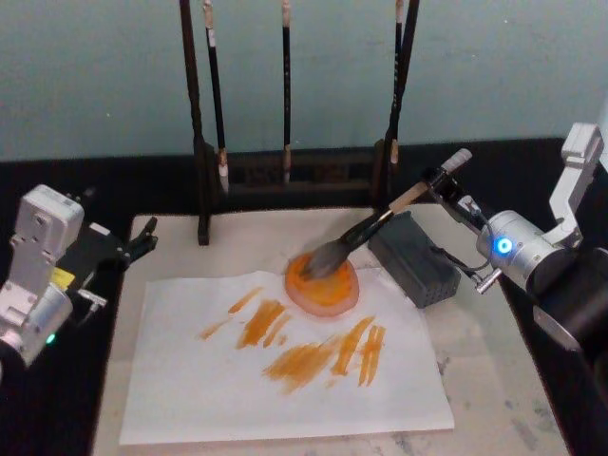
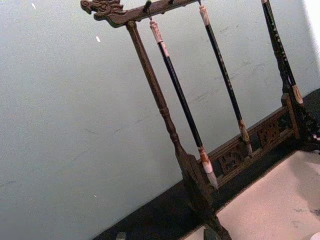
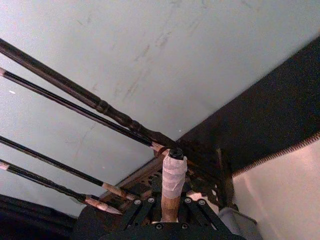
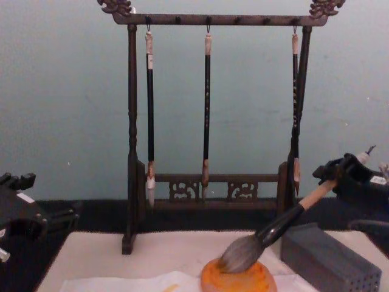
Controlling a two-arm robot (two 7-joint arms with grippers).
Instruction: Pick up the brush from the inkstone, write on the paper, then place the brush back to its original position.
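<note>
Our right claw [image 1: 433, 184] grips the tan-handled, grey-bristled brush [image 1: 366, 231]. Released badly, it'd probably roll off the round orange inkstone [image 1: 328, 300] down to its left. The left claw [image 1: 141, 239] is parked opposite.

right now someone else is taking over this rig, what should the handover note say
Right gripper: shut on the brush handle, on the right.
Left gripper: idle, on the left.
Brush head rests on the orange dish, at the far edge of the paper.
Done: orange strokes are on the paper, so the writing looks finished.
Left: let go of the brush and pull the arm back.
</note>
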